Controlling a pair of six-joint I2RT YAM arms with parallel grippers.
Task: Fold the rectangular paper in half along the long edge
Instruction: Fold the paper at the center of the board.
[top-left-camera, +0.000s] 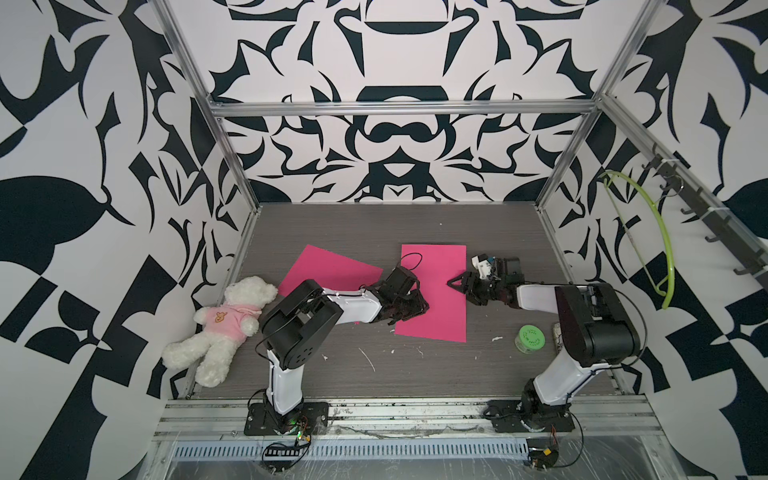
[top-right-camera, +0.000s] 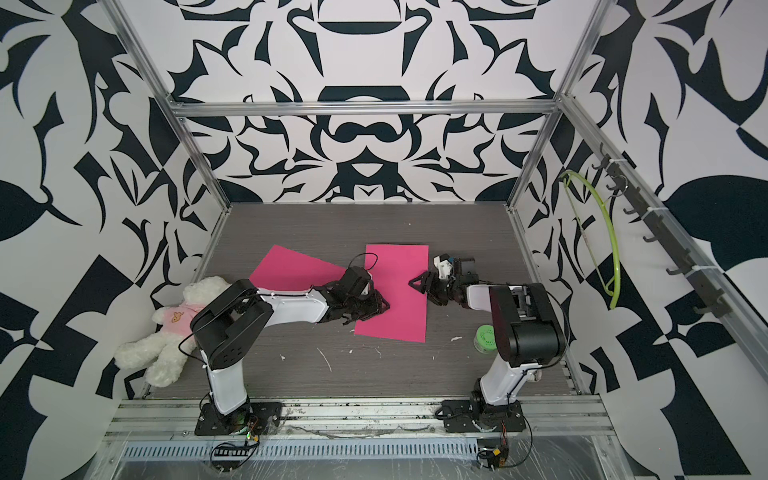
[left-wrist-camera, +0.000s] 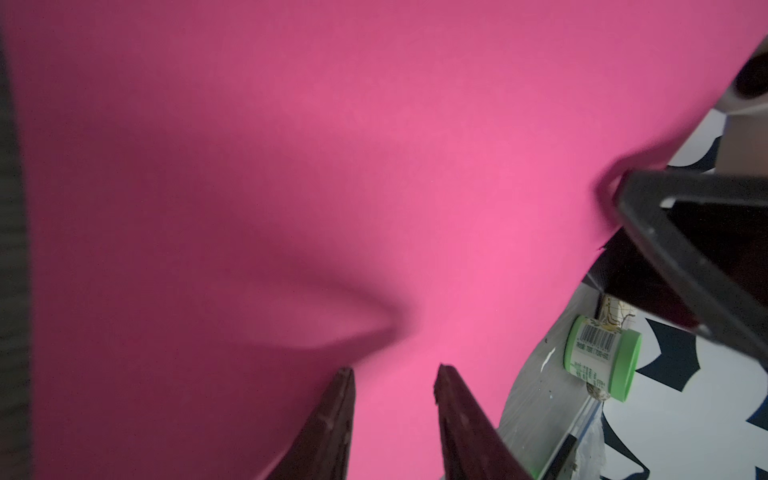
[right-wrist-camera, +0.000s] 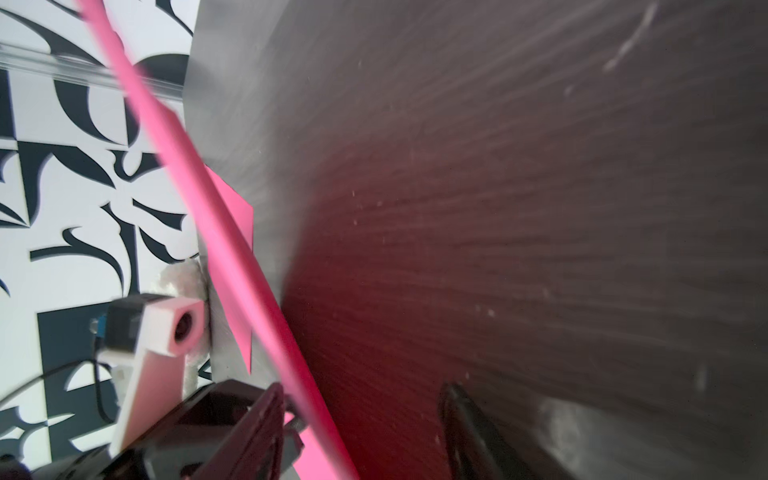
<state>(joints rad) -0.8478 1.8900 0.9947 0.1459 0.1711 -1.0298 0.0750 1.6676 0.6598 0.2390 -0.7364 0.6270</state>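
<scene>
Left gripper (top-left-camera: 422, 308), jaws apart, rests on pink paper (top-left-camera: 440, 266). You see paper left of green jar (top-left-camera: 528, 338), long axis pointing at back wall (top-left-camera: 399, 145). Right gripper (top-left-camera: 453, 284): jaws apart astride jar-side edge.

Barcode on green-lidded jar (left-wrist-camera: 595, 351) label; digits illegible

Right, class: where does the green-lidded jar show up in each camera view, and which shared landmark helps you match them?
In a top view: the green-lidded jar stands to the right of the pink paper.
In a top view: same spot, partly hidden by the right arm.
Left wrist: just past the paper's edge.
Right wrist: not in it.
Shared landmark: the pink paper, seen in all four views.
</scene>
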